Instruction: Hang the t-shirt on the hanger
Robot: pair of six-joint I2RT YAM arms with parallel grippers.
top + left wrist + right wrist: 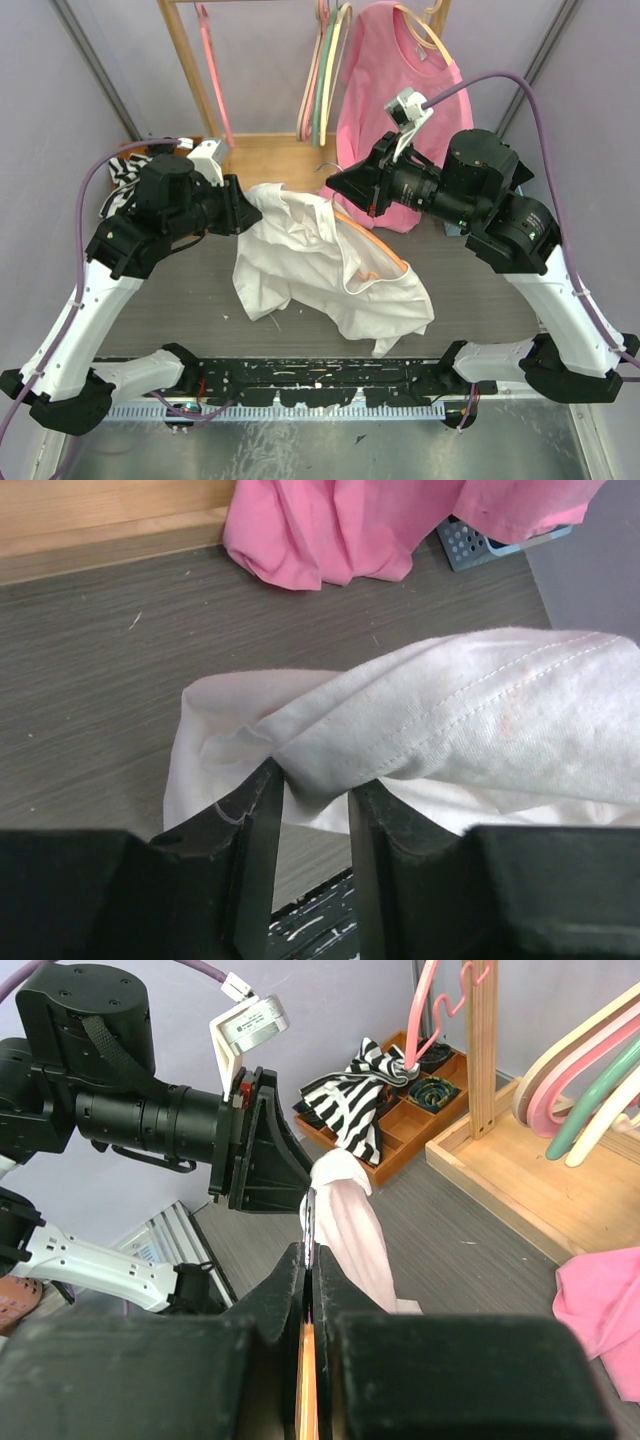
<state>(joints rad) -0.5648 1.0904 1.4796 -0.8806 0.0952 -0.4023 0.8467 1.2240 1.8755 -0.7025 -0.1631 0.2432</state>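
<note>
The white t-shirt [320, 262] hangs bunched over the middle of the table, draped over the orange hanger [385, 245], whose shoulder shows at the cloth's right edge. My left gripper [243, 207] is closing on a fold of the t-shirt [470, 730] at its upper left, with cloth between the fingers [258, 810]. My right gripper [340, 183] is shut on the hanger [307, 1380] near its silver hook [311, 1222], with the white cloth [352, 1230] just beyond the fingertips. Both grippers face each other closely.
A pink t-shirt [385, 90] hangs on a cream hanger on the wooden rack [270, 150] at the back. Pink and green hangers [322, 70] hang beside it. A striped cloth [128, 170] lies in a tray at back left. A blue basket [480, 542] sits behind the pink shirt.
</note>
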